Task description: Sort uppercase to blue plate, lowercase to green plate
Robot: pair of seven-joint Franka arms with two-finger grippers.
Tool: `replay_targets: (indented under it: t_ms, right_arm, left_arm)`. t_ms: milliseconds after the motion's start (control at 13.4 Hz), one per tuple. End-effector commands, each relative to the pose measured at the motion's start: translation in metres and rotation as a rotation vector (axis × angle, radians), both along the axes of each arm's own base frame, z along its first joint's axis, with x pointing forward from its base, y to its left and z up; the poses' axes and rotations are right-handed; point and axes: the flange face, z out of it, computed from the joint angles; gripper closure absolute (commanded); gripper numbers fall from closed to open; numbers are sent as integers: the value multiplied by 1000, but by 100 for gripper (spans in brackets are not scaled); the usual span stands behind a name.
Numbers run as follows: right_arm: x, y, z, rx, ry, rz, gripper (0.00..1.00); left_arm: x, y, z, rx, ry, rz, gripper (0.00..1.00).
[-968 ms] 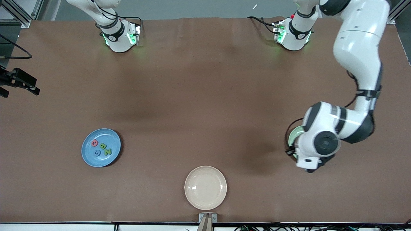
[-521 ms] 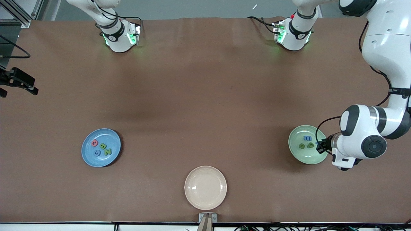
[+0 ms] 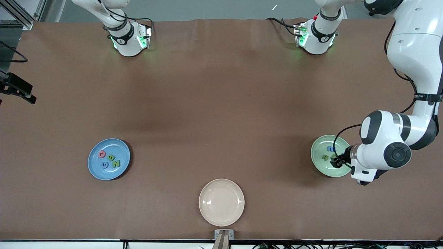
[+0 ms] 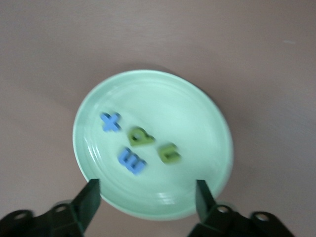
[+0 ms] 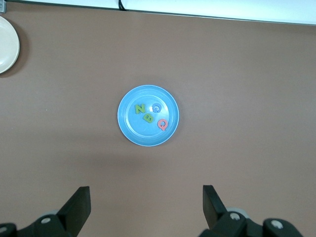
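Observation:
The green plate [image 3: 318, 152] [image 4: 197, 123] holds the lowercase letters: blue x [image 4: 110, 122], green p [image 4: 140, 138], green n [image 4: 169, 153] and blue m [image 4: 132, 163]. My left gripper [image 3: 336, 162] [image 4: 146, 197] hangs open over that plate's rim, with nothing between its fingers. The blue plate [image 3: 119, 148] [image 5: 143, 136] holds the uppercase letters: pink Q [image 3: 101, 154] [image 5: 162, 124], green B [image 3: 111, 157] [image 5: 148, 118], green N [image 3: 116, 163] [image 5: 139, 109] and blue G [image 3: 105, 165] [image 5: 157, 106]. My right gripper [image 5: 145, 202] is open and empty high above the table; its hand is at the edge of the front view.
A cream plate [image 3: 221, 202] [image 5: 5, 44] with nothing in it sits near the table's front edge, between the two coloured plates. My right gripper [image 3: 17, 90] juts in at the right arm's end of the table.
My left hand swung off the top of the green plate toward the table's end, uncovering the letters, then eased back over the rim. Its fingers opened. The right arm has barely moved.

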Motion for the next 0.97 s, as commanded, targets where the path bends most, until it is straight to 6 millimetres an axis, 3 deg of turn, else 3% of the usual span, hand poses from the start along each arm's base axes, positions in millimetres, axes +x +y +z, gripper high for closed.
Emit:
replay_targets:
  t_ms: [0,223,447,596,894]
  right_arm:
    - [1,-4,3,-7,4,7,0]
    - [2,-6,3,-13,-1,3,0]
    - [14,-8,13,-15,-25,-2,0]
    - [9,-5,12,-12,8,3,0]
    - [12,-8,10,-21,9,2,0]
  left_arm:
    - [-10,-29,86,7,-79,-116,0]
    - [-18,-24,149,27,-157,-141,0]
    - [-41,-18,213,91,-188,-169,0]
    - [-57,8,254,119,-204,-182,0]
    - [-94,18,305,158,-155,-275,0]
